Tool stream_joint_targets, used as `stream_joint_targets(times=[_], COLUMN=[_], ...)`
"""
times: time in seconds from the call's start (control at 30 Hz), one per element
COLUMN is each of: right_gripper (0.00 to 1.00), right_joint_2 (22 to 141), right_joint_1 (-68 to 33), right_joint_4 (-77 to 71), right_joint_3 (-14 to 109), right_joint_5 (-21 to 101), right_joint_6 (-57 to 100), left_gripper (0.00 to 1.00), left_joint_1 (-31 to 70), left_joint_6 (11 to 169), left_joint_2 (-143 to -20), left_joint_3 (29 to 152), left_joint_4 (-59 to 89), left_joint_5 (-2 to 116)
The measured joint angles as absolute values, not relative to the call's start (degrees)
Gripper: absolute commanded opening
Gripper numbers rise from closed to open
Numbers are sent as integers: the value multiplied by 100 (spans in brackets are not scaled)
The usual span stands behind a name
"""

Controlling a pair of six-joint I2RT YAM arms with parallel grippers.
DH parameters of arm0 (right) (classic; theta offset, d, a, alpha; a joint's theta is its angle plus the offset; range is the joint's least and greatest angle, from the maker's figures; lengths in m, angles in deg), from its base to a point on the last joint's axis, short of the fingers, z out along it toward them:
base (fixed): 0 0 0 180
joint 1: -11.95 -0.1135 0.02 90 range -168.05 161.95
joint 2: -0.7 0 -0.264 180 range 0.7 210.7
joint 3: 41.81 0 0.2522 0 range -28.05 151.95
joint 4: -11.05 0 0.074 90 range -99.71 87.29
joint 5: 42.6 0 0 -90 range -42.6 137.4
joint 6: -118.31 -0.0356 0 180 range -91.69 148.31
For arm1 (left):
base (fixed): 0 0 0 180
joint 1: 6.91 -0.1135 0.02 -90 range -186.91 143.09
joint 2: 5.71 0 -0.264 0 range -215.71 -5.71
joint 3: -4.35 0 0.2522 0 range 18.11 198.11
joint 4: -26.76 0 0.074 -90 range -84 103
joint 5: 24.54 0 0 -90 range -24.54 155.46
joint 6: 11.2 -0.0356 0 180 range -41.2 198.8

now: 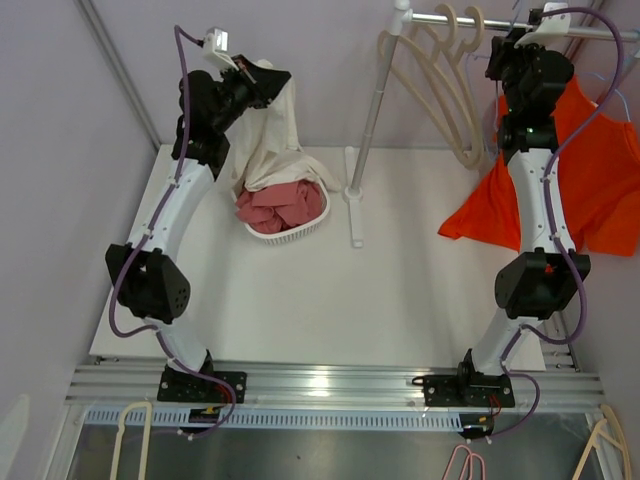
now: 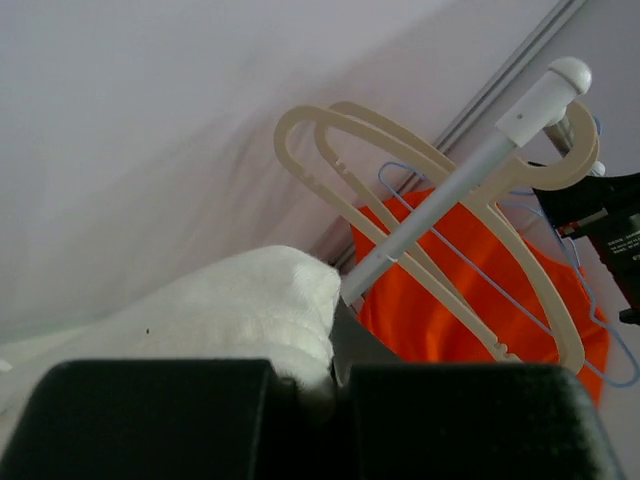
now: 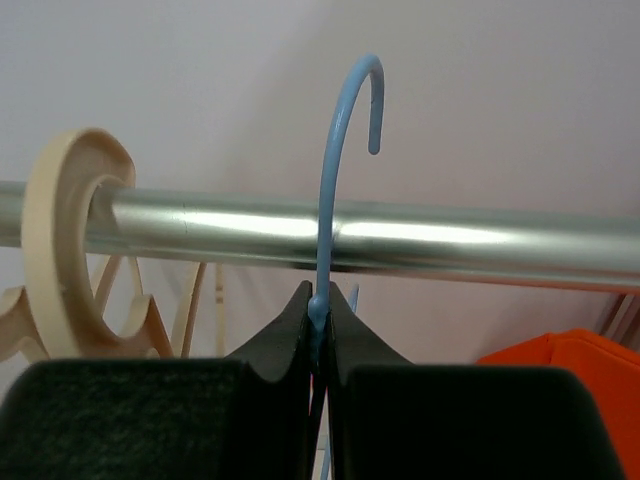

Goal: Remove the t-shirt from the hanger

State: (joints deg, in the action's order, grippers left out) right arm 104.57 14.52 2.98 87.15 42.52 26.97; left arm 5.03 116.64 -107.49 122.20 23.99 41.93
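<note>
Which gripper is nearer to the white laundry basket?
Left. The left gripper hangs above the basket, shut on a white garment; the right gripper is far across at the rail, clamped on the blue hanger hook.

A white plastic basket is set at the back left of the white surface. Crumpled pink cloth is held in it, and a cream cloth is hung into its far side. To its right an upright metal pole is stood, carrying a horizontal metal rail. Cream plastic hangers are hooked on the rail. Further right, a thin blue wire hanger is placed with its hook above the rail and the orange t-shirt below.
</note>
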Motion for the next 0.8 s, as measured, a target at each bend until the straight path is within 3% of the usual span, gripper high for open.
stream_joint_targets(times=[0.17, 0.43, 0.5, 0.6, 0.8], right_gripper=[0, 0, 7, 30, 42], right_joint_2=[10516, 10263, 10101, 9896, 9675], right_joint_1=[1483, 1483, 1481, 1476, 1470], right_joint_4=[294, 462, 467, 473, 453], right_joint_3=[8619, 8031, 7825, 7585, 7428], right_joint_5=[4140, 3928, 3867, 3789, 3771], right_joint_6=[2684, 2679, 2666, 2609, 2533], left_gripper=[1, 1, 4, 13, 38], left_joint_1=[589, 538, 512, 449, 287], left_joint_6=[12127, 13107, 13308, 13697, 14219], left_joint_2=[-10843, -11667, -11947, -12229, -12358], left_joint_3=[11901, 10026, 9969, 9923, 9619], left_joint_4=[1791, 1133, 960, 1225, 2042], left_joint_5=[4314, 4641, 4556, 4108, 3564])
